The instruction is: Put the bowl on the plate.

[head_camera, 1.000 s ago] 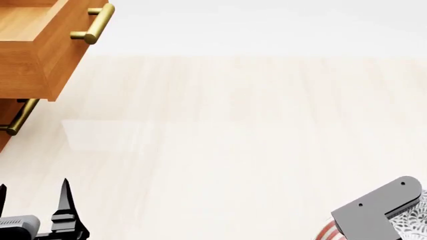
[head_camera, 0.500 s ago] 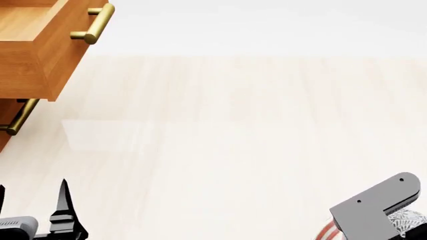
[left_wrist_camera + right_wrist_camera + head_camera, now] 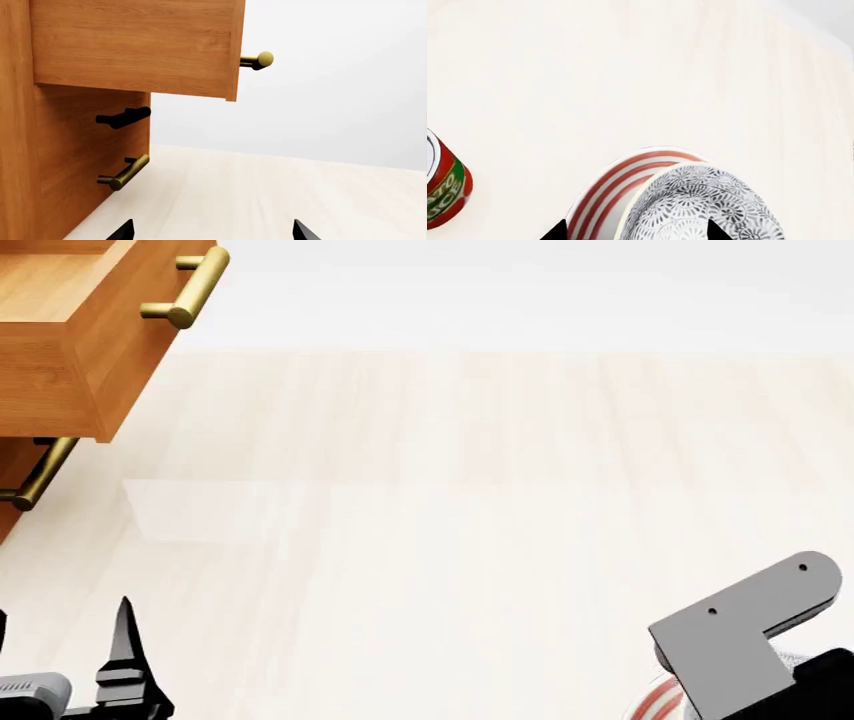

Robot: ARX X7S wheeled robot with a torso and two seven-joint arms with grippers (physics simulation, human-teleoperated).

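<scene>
The bowl (image 3: 707,205), white with a fine grey floral pattern, lies over the plate (image 3: 607,185), whose red rings show beside it. My right gripper (image 3: 635,231) is open. One fingertip stands over the plate's rim and the other over the bowl's inside, so the bowl's wall lies between them. Whether the bowl rests on the plate I cannot tell. The head view shows only a sliver of the plate (image 3: 654,702) under my right arm's grey bracket (image 3: 741,640); the bowl is mostly hidden there. My left gripper (image 3: 212,231) is open and empty over the pale table, near the wooden cabinet.
A red and green can (image 3: 444,185) stands on the table some way from the plate. A wooden cabinet (image 3: 67,340) at the far left has a pulled-out drawer (image 3: 133,45) with a brass handle (image 3: 187,290) and a second handle (image 3: 123,172) below.
My right arm's bracket has shifted slightly left and up in the head view, and the bowl that showed beside it is now mostly hidden. The left gripper has barely moved.
</scene>
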